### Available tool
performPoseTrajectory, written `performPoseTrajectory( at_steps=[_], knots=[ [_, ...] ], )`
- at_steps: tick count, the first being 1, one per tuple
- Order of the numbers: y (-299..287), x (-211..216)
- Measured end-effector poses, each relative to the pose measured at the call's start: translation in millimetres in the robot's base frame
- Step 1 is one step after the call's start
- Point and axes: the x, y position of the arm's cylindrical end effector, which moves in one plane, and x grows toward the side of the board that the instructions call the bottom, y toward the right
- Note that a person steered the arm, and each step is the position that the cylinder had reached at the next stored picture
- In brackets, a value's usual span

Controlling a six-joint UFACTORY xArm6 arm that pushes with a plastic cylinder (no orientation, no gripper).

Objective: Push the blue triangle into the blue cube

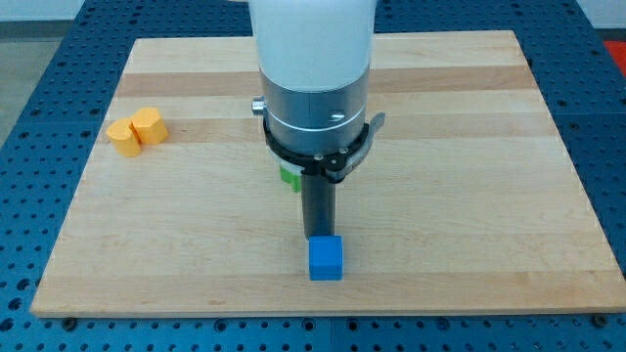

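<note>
standing on a pale wooden board [469, 147], the dark rod meets the top edge of a blue cube [326, 259] near the view's bottom, hiding my tip behind it. the rig carries no hand to open or close. the blue triangle cannot be made out. two yellow blocks [137, 130] touch at the view's left; a green sliver [290, 178] shows behind the rod.

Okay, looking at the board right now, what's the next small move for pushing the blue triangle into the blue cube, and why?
Probably back my tip away toward the view's top first. My tip is hidden behind the blue cube, seemingly right at its far side, and no blue triangle shows anywhere. Only a green block peeks out beside the arm, and the yellow blocks sit far to the view's left. Retreating may uncover the triangle.
</note>
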Motion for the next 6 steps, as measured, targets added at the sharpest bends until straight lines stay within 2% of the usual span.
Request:
performPoseTrajectory(
  at_steps=[1,2,3,6],
  knots=[
    [-2.4,0.0],
    [-46.2,-2.3],
    [-95.9,-26.6],
    [-129.3,-227.3]
  ],
)
